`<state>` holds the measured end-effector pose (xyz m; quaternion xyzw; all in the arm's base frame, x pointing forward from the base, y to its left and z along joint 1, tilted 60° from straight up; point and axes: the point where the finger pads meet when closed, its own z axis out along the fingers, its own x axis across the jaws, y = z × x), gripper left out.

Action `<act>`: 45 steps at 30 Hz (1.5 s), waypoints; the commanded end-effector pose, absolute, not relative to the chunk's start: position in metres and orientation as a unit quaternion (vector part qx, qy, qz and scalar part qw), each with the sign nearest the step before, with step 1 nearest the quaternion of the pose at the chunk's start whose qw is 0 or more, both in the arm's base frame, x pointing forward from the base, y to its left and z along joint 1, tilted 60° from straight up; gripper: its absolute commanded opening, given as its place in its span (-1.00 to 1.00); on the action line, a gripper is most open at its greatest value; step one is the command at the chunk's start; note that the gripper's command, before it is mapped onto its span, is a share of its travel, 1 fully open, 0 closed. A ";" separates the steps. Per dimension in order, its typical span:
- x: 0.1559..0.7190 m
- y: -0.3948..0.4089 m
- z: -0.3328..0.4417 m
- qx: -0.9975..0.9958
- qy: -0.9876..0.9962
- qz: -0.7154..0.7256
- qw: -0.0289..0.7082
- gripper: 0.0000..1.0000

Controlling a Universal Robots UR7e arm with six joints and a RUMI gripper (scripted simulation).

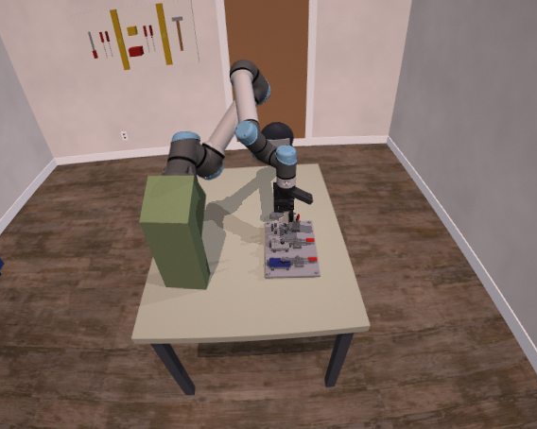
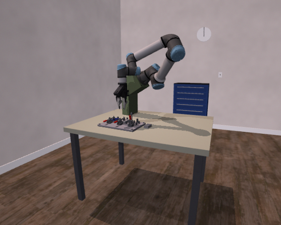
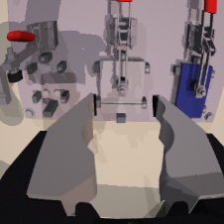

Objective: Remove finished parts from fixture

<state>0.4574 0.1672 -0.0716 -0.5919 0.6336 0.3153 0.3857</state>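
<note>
- Fixture (image 1: 300, 272) (image 2: 107, 125) (image 3: 164, 30), a flat, pale lilac rectangular plate, lies on the beige tabletop (image 1: 248, 307) (image 2: 164, 135) (image 3: 129, 164).
- At its middle station sits a grey, metal-looking rectangular block (image 1: 278, 245) (image 2: 125, 120) (image 3: 134, 89), lying flat under its clamp; its long axis runs left to right in the top view, up and down in the wrist view.
- The blue rectangular blank (image 1: 278, 263) (image 2: 115, 119) (image 3: 185, 99), material unclear, lies parallel to it at the next station, also under a clamp.
- The station at the opposite end holds no block; its red clamp handle (image 1: 298, 217) (image 2: 130, 117) (image 3: 21, 36) stands up.
- A second grey rectangular block (image 1: 276, 215) (image 2: 147, 126) (image 3: 3, 91) rests flat on the tabletop, just beside the fixture; its slot cannot be made out.
- The black tool (image 1: 290, 218) (image 2: 121, 108) (image 3: 124, 96) with grey fingers points down above the tabletop, partly open, holding and touching nothing.
</note>
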 end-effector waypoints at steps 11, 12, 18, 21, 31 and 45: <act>0.527 0.160 -0.068 -0.592 0.634 0.315 0.385 -0.44; 0.531 0.160 -0.068 -0.592 0.634 0.315 0.385 -0.44; 0.542 0.158 -0.068 -0.592 0.634 0.315 0.385 -0.44; 0.547 0.158 -0.067 -0.592 0.634 0.315 0.385 -0.44; 0.550 0.158 -0.067 -0.592 0.634 0.315 0.385 -0.44; 0.553 0.184 -0.083 -0.592 0.634 0.315 0.385 -0.44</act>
